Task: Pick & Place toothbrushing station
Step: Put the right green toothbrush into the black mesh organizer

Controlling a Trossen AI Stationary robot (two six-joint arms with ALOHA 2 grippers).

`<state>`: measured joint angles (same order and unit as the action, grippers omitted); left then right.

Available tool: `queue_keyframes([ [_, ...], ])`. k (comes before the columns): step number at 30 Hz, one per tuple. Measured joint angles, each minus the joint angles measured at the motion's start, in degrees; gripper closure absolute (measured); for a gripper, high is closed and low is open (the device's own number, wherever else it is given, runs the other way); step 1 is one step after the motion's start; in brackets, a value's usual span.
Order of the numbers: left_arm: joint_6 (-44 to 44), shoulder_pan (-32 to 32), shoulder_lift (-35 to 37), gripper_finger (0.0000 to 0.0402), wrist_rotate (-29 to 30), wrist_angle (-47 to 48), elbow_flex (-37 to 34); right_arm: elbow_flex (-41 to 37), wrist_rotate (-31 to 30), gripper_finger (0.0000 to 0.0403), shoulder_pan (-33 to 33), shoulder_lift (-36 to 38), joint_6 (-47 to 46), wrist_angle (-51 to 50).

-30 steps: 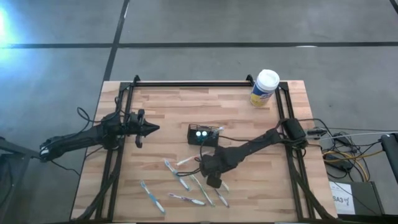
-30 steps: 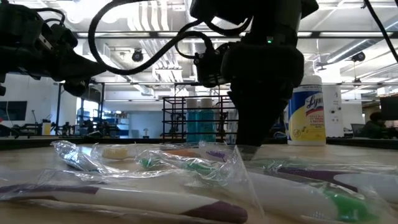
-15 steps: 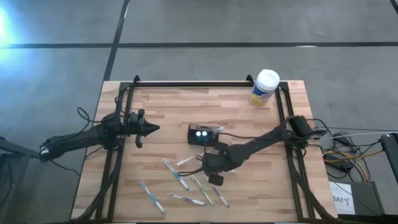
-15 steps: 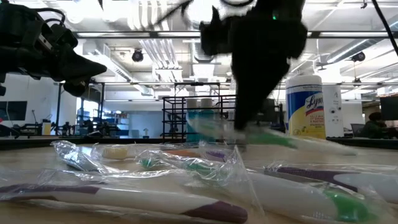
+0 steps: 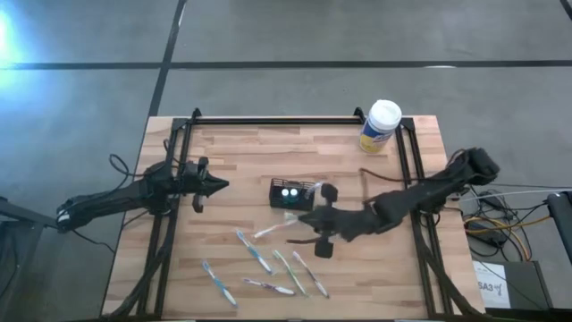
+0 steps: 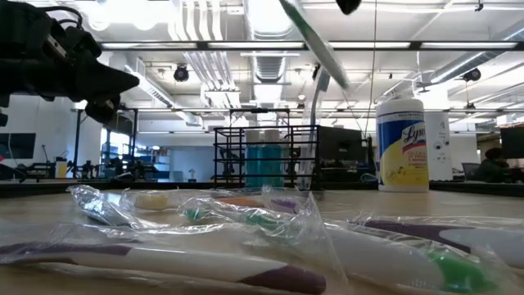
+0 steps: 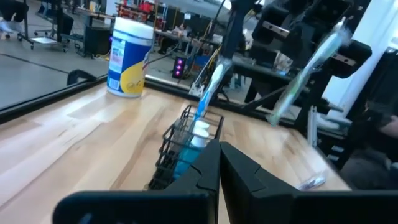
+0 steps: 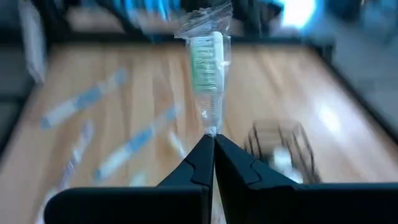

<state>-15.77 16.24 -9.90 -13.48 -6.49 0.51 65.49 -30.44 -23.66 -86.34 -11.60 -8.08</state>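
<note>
**— Where are you in the job?**

**— Me:** My right gripper point(image 8: 210, 144) is clamped on a wrapped green toothbrush point(image 8: 206, 68), raised off the tabletop point(image 5: 223, 161); the toothbrushing station point(image 5: 293, 193) sits just beyond my fingertips, already holding what looks like one blue brush; so I judge one brush placed, this one lifted but not yet in, and several more lying on the wood on the near side of my gripper point(image 5: 317, 217); my left gripper point(image 5: 217, 186) waits with its fingers together, well off to the far side of the station.

**— What does each camera give you that the others miss?**

**— Me:** My right wrist view alone shows the green bristles in their clear wrap standing straight up from my closed tips, with the station point(image 8: 280, 144) low beside them; the left wrist view shows the station's mesh wall point(image 7: 180, 140) side-on with the blue brush point(image 7: 208, 93) leaning out; the high view gives the whole layout, including the white-lidded canister point(image 5: 380, 127) far behind; the low view shows mostly wrapped brushes point(image 6: 246, 217) in front, the held brush only as a slanted streak up top.
</note>
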Motion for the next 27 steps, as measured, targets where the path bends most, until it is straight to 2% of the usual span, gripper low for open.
queue_keyframes([
  [5, -1.87, -1.82, -1.99, 0.0362, -1.75, -7.34, 0.07, -13.79, -0.63, 0.0395, 1.87, 3.57, 11.01, 30.24],
  [7, -2.36, -2.87, -3.31, 0.0337, -2.53, -9.71, 0.48, -17.28, -0.47, 0.0395, 3.05, 3.58, 12.87, 37.44],
  [11, -0.85, -4.46, -6.98, 0.0270, -2.08, -13.01, 2.50, -19.76, 1.12, 0.0395, 6.12, 2.23, 11.95, 40.41],
  [17, 1.44, -5.39, -14.43, 0.0189, -2.29, -14.60, 7.63, -16.96, 1.61, 0.0395, 8.51, -1.14, 14.25, 40.50],
  [20, 3.94, -6.20, -18.54, 0.0175, -2.29, -15.16, 10.44, -14.78, 2.50, 0.0395, 9.32, -2.23, 15.27, 40.62],
  [27, 10.53, -9.29, -28.22, 0.0176, -2.50, -17.47, 16.84, -10.76, 2.69, 0.0395, 9.92, -3.44, 17.81, 39.98],
])
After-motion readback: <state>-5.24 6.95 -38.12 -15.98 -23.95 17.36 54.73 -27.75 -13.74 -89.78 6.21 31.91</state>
